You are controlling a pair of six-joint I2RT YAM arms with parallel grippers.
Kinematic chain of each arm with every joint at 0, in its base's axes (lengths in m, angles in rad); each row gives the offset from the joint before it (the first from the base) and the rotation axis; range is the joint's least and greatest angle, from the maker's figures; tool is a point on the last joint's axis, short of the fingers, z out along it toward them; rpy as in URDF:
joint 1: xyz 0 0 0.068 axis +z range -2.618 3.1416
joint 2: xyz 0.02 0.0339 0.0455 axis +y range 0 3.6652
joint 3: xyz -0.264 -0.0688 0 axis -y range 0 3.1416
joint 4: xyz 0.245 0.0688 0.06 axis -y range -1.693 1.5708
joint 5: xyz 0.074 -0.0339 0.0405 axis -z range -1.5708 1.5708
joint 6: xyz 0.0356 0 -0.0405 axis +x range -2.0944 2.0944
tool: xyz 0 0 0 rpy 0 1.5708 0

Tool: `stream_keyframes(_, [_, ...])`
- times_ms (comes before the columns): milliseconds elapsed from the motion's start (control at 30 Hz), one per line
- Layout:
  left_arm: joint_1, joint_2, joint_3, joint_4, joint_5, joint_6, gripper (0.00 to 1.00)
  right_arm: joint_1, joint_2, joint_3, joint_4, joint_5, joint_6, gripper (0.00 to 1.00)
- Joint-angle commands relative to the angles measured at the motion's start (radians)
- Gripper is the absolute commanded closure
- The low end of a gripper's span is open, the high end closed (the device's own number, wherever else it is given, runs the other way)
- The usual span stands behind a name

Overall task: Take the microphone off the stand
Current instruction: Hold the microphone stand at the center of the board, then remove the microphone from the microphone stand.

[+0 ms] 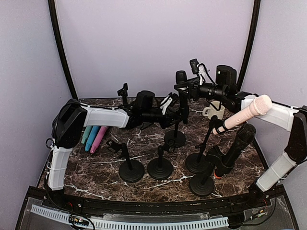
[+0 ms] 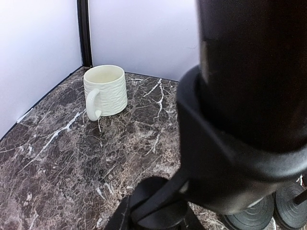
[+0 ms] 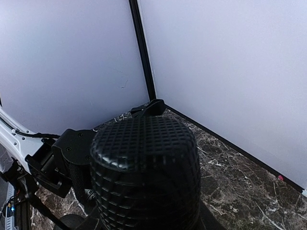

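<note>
- Top external: left pincer [image 1: 180,112] at stand [image 1: 175,139], right pincer [image 1: 185,89] at microphone [image 1: 181,76]; pinching or not, cannot tell.
- Loosely held, the stand could topple when the microphone is pulled.

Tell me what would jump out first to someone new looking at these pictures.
The pink microphone, tilted on a stand at the right, stands out against all the black gear. The left arm and right arm meet at a black microphone at the back middle, its mesh head filling the right wrist view. A white mug sits towards the back right.
</note>
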Motion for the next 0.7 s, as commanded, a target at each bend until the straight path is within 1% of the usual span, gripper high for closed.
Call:
stream_keyframes(0, [-0.008,-0.023,-0.039,-0.024,-0.083,0.039,1.0,0.018,-0.125,-0.016,0.206,0.082,0.09,0.98])
stream_keyframes(267, [-0.011,-0.037,-0.093,-0.016,-0.12,0.05,1.0,0.019,-0.227,-0.067,0.275,0.317,0.138,1.0])
stream_keyframes(433, [-0.016,-0.042,-0.109,-0.019,-0.151,0.069,1.0,0.021,-0.249,-0.064,0.273,0.396,0.153,1.0])
stream_keyframes(667, [-0.021,-0.043,-0.129,-0.012,-0.172,0.084,1.0,0.027,-0.255,-0.048,0.255,0.465,0.163,1.0])
